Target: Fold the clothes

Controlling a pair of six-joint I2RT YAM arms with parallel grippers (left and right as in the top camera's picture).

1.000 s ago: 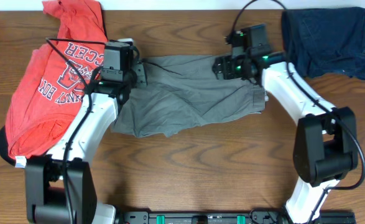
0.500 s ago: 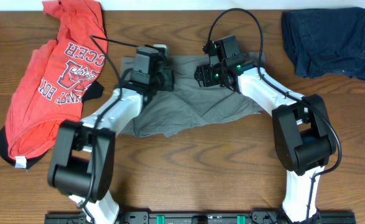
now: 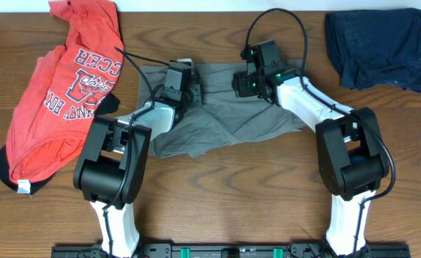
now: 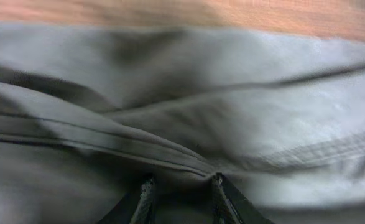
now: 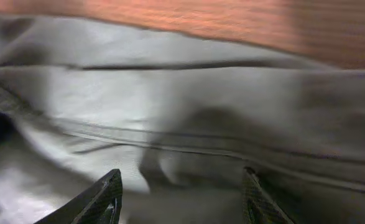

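The shorts (image 3: 232, 115) are lying spread and wrinkled in the middle of the table (image 3: 224, 193), nearer its far edge. The left gripper (image 4: 183, 182) is sitting on their top edge with its fingers narrow — no cloth is caught between them. The right gripper (image 5: 181, 180) is hanging wide over the shorts, near the left one, with only flat cloth under it. A red shirt (image 3: 52, 107) is lying off to the left — its white letters are showing "CCER", and the rest is too small to read. A navy cloth (image 3: 375, 46) is lying in the far right corner.
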